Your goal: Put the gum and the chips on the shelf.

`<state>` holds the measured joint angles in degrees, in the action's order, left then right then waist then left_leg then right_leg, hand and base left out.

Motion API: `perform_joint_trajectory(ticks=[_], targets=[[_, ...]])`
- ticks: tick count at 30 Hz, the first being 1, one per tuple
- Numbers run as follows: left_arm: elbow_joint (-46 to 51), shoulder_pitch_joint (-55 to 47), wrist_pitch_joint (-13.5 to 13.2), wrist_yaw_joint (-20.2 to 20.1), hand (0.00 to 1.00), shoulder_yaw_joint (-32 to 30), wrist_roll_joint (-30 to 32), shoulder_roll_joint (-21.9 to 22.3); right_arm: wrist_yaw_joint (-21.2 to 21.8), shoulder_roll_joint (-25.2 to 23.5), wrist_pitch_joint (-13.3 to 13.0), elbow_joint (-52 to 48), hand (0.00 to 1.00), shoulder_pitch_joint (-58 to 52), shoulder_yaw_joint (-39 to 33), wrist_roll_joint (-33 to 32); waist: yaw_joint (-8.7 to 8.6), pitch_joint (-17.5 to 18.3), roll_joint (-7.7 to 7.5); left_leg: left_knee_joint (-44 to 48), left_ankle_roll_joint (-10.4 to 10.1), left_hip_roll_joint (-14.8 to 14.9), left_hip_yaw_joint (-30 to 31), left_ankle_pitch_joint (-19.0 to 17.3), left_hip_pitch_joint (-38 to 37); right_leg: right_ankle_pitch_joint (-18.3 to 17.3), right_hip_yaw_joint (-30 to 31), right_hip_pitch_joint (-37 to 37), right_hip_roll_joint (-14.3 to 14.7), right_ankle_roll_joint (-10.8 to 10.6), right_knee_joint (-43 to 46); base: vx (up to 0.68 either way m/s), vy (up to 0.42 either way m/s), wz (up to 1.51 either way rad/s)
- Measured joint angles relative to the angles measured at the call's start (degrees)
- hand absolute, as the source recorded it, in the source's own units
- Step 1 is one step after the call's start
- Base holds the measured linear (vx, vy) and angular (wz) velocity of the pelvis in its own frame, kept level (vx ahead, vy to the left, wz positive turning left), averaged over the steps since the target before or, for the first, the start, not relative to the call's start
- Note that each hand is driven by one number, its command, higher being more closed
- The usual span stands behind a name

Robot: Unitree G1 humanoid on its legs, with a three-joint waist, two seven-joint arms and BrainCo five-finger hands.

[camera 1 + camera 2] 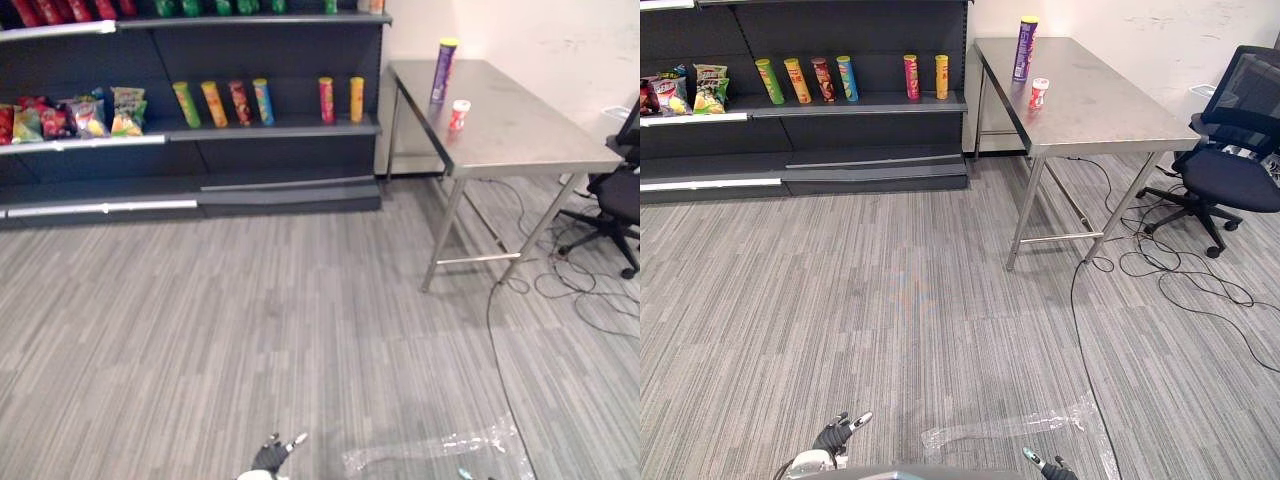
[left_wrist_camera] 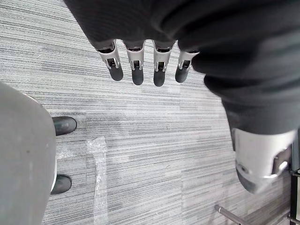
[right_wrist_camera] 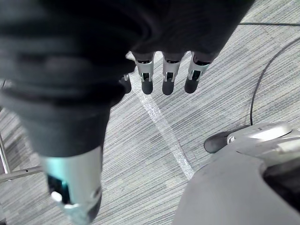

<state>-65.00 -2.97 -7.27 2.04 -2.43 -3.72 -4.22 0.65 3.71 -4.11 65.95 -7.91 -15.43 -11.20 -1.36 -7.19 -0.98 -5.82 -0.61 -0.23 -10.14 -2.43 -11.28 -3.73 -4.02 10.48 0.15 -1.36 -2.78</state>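
A tall purple chips can (image 1: 443, 70) with a yellow lid stands upright at the far end of a steel table (image 1: 520, 140). Just in front of it stands a small white and red gum tub (image 1: 459, 114). The dark shelf (image 1: 270, 131) runs along the wall to the table's left. Several chip cans (image 1: 263, 101) stand on its middle board. Far from all this, my left hand (image 1: 833, 437) hangs low over the grey floor. In the left wrist view its fingers (image 2: 137, 70) are straight and hold nothing. My right hand (image 1: 1048, 464) hangs low too, its fingers (image 3: 168, 80) straight and empty.
Bags of snacks (image 1: 70, 116) lie on the shelf's left section. A black office chair (image 1: 1232, 150) stands right of the table, with cables (image 1: 1180, 270) on the floor beneath. A strip of clear tape (image 1: 1005, 430) is stuck to the carpet near me.
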Motion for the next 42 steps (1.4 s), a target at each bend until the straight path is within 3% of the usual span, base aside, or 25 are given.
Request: perform_joint_trajectory(ticks=[8,18,20,21,23,25,27,29,32,34,35,37,38,40,42], targets=[[0.00,0.08,0.01,-0.06,0.00,0.36,0.02,-0.07,0.29,0.09,0.03,-0.01,0.00,0.04,0.05,0.00,-0.01,-0.24,0.32,0.00,-0.03,0.08,-0.17,-0.02,0.06,-0.20,0.19,-0.45,0.02,0.20,0.83,0.00,-0.001,-0.01],[0.02,0.70,0.30,-0.68,0.00,0.30,0.07,-0.64,1.42,-0.01,0.37,-0.03,0.00,0.73,0.01,0.13,0.01,-1.15,-0.82,2.27,-1.08,-0.01,-0.27,-1.34,0.61,-7.61,0.40,-6.27,-0.89,1.02,14.83,-0.01,-0.029,0.01],[0.10,1.12,0.29,-0.86,0.00,0.22,0.02,-1.05,1.45,-0.19,0.39,-0.03,0.00,0.98,0.01,0.13,0.05,-1.90,-1.33,9.92,-1.17,0.45,-0.07,-5.03,3.20,-9.70,0.08,-6.44,-1.36,1.51,17.68,-0.01,-0.082,0.10],[0.27,1.18,0.29,-1.24,0.00,-0.02,-0.02,-1.24,1.51,-0.26,0.40,-0.02,0.00,0.97,0.00,0.17,0.04,-2.06,-1.76,16.89,-2.20,1.07,-0.34,-7.26,5.58,-10.88,-0.28,-6.54,-1.66,1.99,18.86,-0.02,-0.062,0.15],[1.47,1.25,0.28,-1.52,0.00,-0.24,-0.50,-1.44,1.87,-0.28,0.43,0.18,0.00,0.89,-0.02,0.41,0.17,-2.41,-2.37,31.01,-2.91,1.99,-0.47,-7.68,12.17,-11.64,-1.03,-6.22,-2.45,2.39,20.12,0.00,-0.086,0.20],[2.34,1.51,0.13,-1.59,0.00,-0.35,-0.66,-0.83,2.13,0.50,0.41,0.18,0.00,0.93,-0.21,2.22,0.37,-2.88,-1.21,42.57,-4.08,3.91,-0.61,-6.76,17.67,-12.65,-1.39,-5.98,-2.45,2.68,21.75,0.03,-0.027,0.11],[2.33,1.80,-0.04,-1.46,0.00,-0.43,-1.40,-0.94,2.09,0.63,0.45,0.29,0.00,0.68,-0.27,2.32,0.12,-3.12,-1.10,48.59,-3.47,6.34,-1.93,-9.00,20.08,-13.51,-1.65,-4.91,-2.58,2.91,22.26,0.07,0.033,0.09],[2.37,1.99,-0.14,-1.13,0.00,-0.58,-2.49,-1.18,2.04,0.58,1.00,0.50,0.00,0.53,-0.26,2.36,0.20,-3.51,-1.46,48.11,-3.67,7.85,-1.76,-10.43,20.36,-14.09,-1.36,-3.78,-3.50,2.53,22.69,0.10,0.072,-0.03],[2.25,2.05,-0.13,-0.63,0.00,-0.19,-2.70,-1.21,2.02,0.59,1.06,0.49,0.00,0.31,-0.27,2.37,-0.03,-3.61,-1.48,37.55,-4.01,7.50,0.18,-10.35,20.18,-15.34,0.00,-3.26,-6.33,0.84,23.31,0.11,0.190,-0.15],[2.20,2.15,-0.11,-0.44,0.00,-0.03,-2.84,-1.68,2.01,0.64,1.06,0.48,0.00,0.05,-0.19,2.46,-0.16,-3.71,-1.36,26.19,-4.16,7.53,2.13,-7.85,20.07,-17.22,0.91,-3.10,-8.43,-1.21,23.67,0.15,0.297,-0.10],[2.18,2.22,-0.11,-0.34,0.00,0.01,-2.85,-1.65,2.01,0.70,1.05,0.45,0.00,-0.08,-0.18,2.46,-0.21,-3.81,-1.19,24.07,-4.07,7.62,2.92,-7.15,20.03,-17.82,1.02,-2.85,-8.90,-1.94,24.00,0.20,0.362,-0.02],[2.17,2.43,-0.08,-0.23,0.00,0.38,-3.57,-1.46,1.80,0.99,0.99,0.37,0.00,-0.28,0.09,2.50,-0.09,-4.73,-0.71,22.29,-4.73,6.76,2.10,-1.93,18.69,-19.66,1.75,0.30,-11.13,-4.54,23.18,0.30,0.444,-0.06],[2.15,2.48,-0.10,-0.20,0.00,0.38,-4.31,-1.72,1.77,0.75,1.02,0.41,0.00,-0.17,0.14,2.68,0.00,-4.71,-0.75,23.05,-4.52,6.38,1.27,-2.21,18.37,-19.58,1.88,1.41,-11.49,-4.50,22.57,0.34,0.346,-0.10],[2.32,2.94,-0.24,-0.15,0.00,0.26,-5.43,-2.49,1.87,0.33,1.04,0.23,0.00,0.41,0.25,4.76,0.08,-5.13,-1.82,28.16,-3.54,5.76,0.79,-6.09,20.63,-18.83,3.35,2.27,-10.84,-3.45,21.44,0.32,0.211,-0.04],[2.63,3.15,-0.36,-0.15,0.00,-0.07,-7.11,-2.61,1.87,0.25,1.14,0.28,0.00,1.19,0.09,5.03,0.28,-5.38,-1.86,33.42,-3.40,6.18,-0.15,-9.68,22.32,-17.44,4.82,3.09,-11.11,-4.93,18.66,0.26,0.209,-0.21]])
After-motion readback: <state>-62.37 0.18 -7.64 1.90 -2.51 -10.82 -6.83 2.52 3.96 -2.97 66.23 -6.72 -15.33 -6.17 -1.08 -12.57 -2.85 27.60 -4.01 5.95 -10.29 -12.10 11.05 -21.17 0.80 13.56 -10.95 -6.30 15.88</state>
